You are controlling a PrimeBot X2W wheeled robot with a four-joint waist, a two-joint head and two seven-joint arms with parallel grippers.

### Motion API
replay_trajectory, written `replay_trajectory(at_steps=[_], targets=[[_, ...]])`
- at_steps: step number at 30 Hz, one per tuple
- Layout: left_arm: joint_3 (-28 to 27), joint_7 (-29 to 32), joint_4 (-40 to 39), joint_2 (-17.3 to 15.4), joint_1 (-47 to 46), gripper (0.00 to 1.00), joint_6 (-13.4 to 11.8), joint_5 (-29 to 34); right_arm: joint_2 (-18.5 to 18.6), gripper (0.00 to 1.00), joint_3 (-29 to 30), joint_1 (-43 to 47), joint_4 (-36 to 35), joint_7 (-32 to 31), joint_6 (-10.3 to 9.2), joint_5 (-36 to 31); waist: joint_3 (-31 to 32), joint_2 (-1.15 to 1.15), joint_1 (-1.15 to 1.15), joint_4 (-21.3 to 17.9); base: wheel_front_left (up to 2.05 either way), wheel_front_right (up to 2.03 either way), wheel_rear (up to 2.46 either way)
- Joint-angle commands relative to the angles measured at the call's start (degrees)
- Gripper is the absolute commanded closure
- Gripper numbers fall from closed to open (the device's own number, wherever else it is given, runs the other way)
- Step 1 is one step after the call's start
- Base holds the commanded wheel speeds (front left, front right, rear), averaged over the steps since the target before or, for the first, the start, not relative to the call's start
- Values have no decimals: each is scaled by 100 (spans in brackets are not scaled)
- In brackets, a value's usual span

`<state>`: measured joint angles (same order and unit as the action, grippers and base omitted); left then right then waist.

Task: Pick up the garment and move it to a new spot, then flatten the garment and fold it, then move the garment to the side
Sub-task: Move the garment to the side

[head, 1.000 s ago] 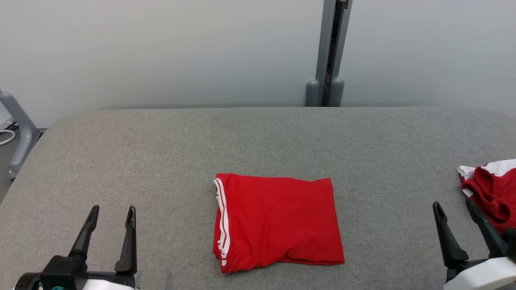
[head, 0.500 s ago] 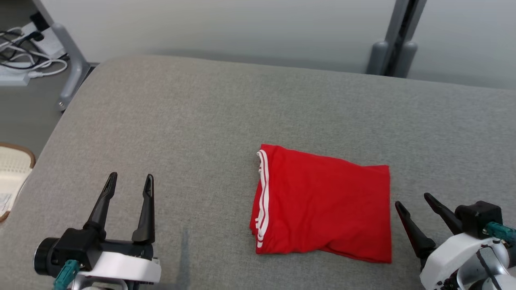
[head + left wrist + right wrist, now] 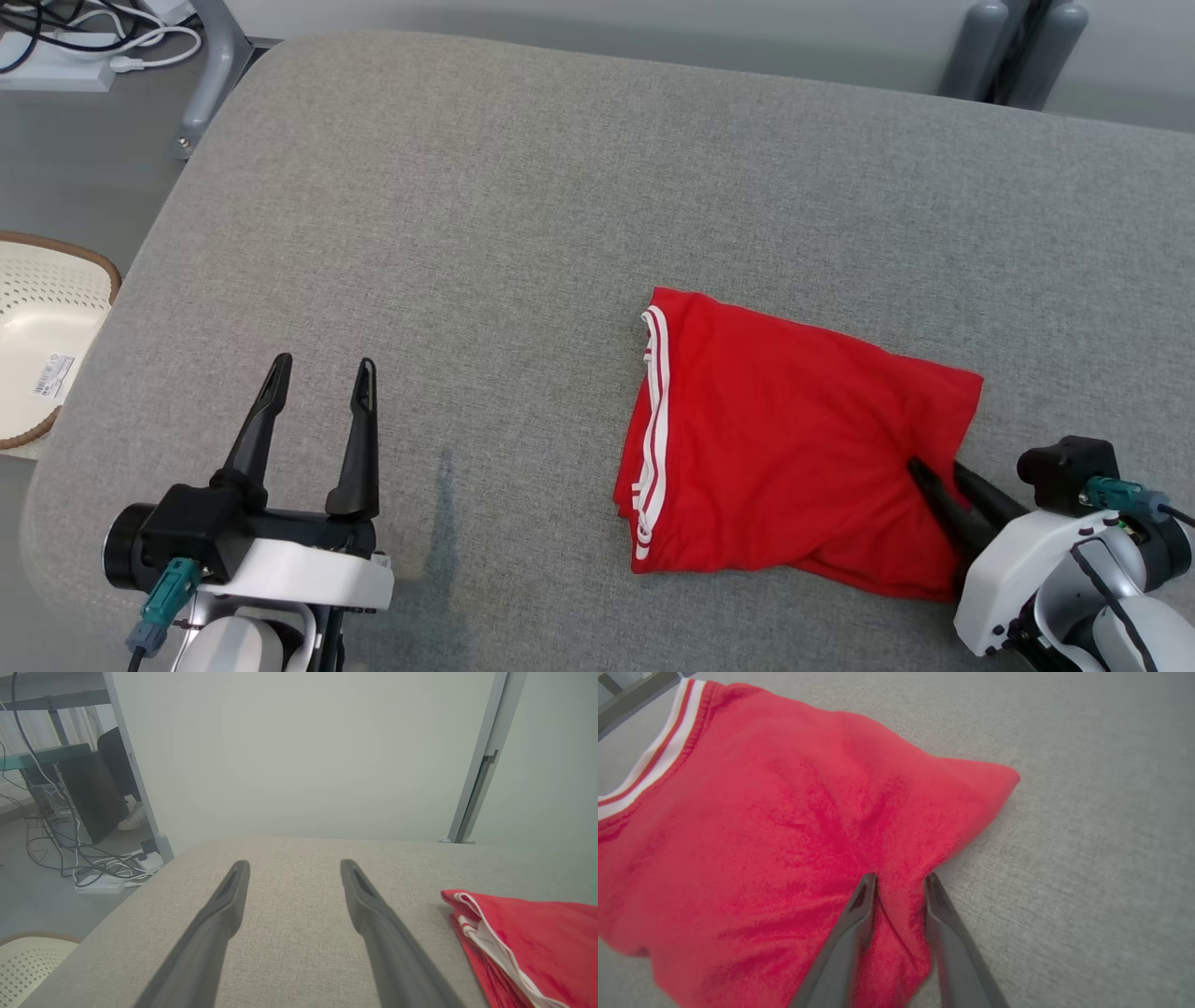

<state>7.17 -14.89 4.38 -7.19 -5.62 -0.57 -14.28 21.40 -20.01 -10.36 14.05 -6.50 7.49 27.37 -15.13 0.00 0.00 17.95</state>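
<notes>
1. Right hand (image 3: 935, 465): dark fingers on a white wrist, at the near right corner of the garment (image 3: 794, 439). The fingers are drawn narrow, with a ridge of red cloth pinched between them; in the right wrist view creases fan out from the hand (image 3: 900, 876) across the garment (image 3: 761, 835).
2. Left hand (image 3: 323, 362): well to the left of the garment, apart from it, over bare bench (image 3: 523, 215). The fingers are spread wide with nothing between them; in the left wrist view the hand (image 3: 295, 863) has the garment (image 3: 528, 933) off to its right.
3. Garment: red and folded into a rough rectangle, lying flat on the bench right of centre. White stripes (image 3: 656, 411) run along its left edge. The near edge is rumpled.
4. Bench: a grey fabric top with rounded corners under the garment.
5. Basket (image 3: 37, 336): cream, perforated, with a brown rim. It sits far left of the garment, below the bench edge.
6. Cables (image 3: 56, 70): white and black, on the floor beyond and far left of the garment, beside a grey frame leg (image 3: 210, 75).
7. Post (image 3: 1013, 47): grey, behind the bench, beyond the garment to its right.
</notes>
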Motion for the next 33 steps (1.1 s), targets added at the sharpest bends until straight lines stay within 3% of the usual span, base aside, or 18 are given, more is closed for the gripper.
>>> replay_trajectory(at_steps=[1, 14, 33], targets=[[-52, -25, -14, -1, -119, 0, 35, 33, 40, 100, -50, -1, 83, 20, -1, 31, -12, 0, 0, -40, 0, 0, 0], [-258, -27, -139, 44, 11, 0, 146, 238, 130, 100, -102, 31, -293, 39, -1, -83, 131, 0, 0, -521, 0, 0, 0], [-270, 168, -539, -292, -269, 0, 199, 430, 364, 100, 337, 172, -951, 73, 0, -547, -332, 0, 0, -2838, 0, 0, 0]])
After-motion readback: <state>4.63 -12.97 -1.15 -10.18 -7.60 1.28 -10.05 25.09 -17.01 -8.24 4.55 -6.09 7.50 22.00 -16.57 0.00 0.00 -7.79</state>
